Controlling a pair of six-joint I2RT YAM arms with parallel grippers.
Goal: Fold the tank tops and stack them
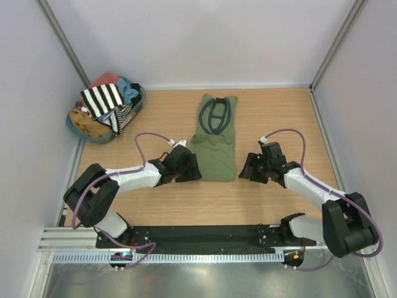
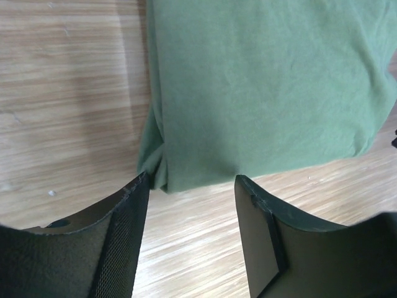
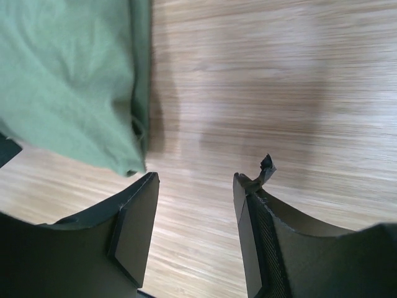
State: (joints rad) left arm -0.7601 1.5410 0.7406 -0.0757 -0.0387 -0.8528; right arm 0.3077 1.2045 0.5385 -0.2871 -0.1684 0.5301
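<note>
- Looking down from above, we are finding the olive tank top (image 1: 214, 146) lying flat on the table (image 1: 279, 118), roughly midway between the two arms.
- Its long axis is running straight away from the arm bases, with the straps at the far end and a folded edge at the near end.
- We are judging it already narrowed lengthwise, so the next fold is probably carrying the folded near edge toward the straps along that axis.
- The left gripper (image 2: 192, 186) is sitting at the near-left corner. In its wrist view the corner is lying just past the fingertips and close to the left finger.
- Its fingers are spread and holding nothing.
- The right gripper (image 3: 195, 183) is also standing parted and empty. In its wrist view the near-right corner is lying off to the left, beyond the left finger rather than between the two.
- So we are reading the left arm as the nearer one. It is needing only a short push forward, while the right is needing a sideways shift toward the cloth before closing.
- The striped tank top (image 1: 103, 99) is resting on the heap in the basket (image 1: 74, 127) at the far left, well apart from both grippers and on the left arm's side.
- We are counting that one as not yet begun.
</note>
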